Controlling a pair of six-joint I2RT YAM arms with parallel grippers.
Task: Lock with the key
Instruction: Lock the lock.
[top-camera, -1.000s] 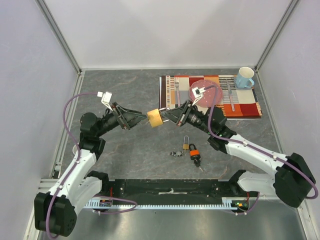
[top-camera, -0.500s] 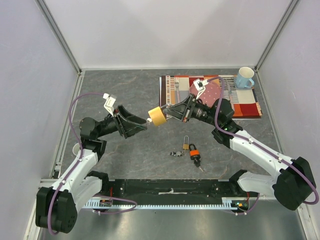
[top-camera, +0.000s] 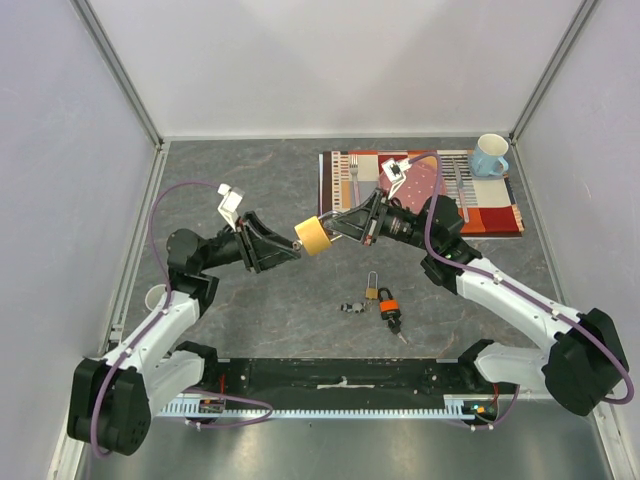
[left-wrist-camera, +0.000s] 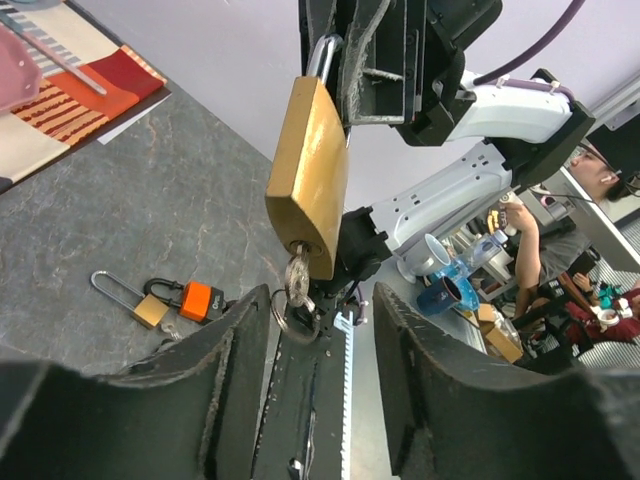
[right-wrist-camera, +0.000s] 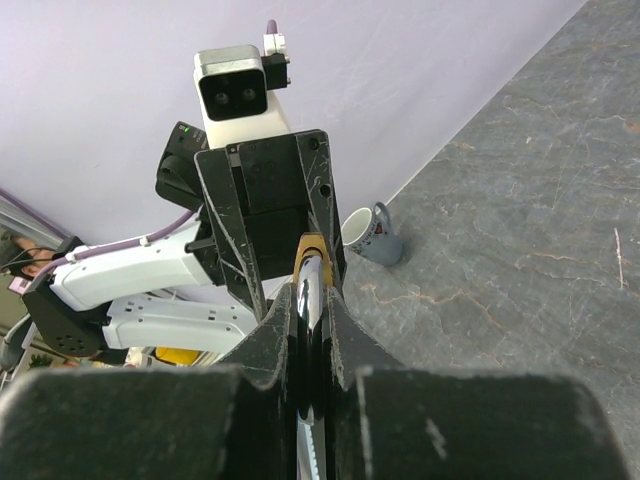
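grey table (top-camera: 250, 330) is carrying two small padlocks (top-camera: 371, 291); a third is hanging above.
right pincer (top-camera: 328, 224) is clamping this big brass padlock (top-camera: 312, 237) by the shackle; left pincer (top-camera: 293, 246) is closing around its one key (left-wrist-camera: 297, 275).

The grey table (top-camera: 250, 310) carries a striped placemat (top-camera: 495, 215), a brass padlock (top-camera: 371, 291), an orange padlock (top-camera: 388, 301) and a light blue mug (top-camera: 155, 297)
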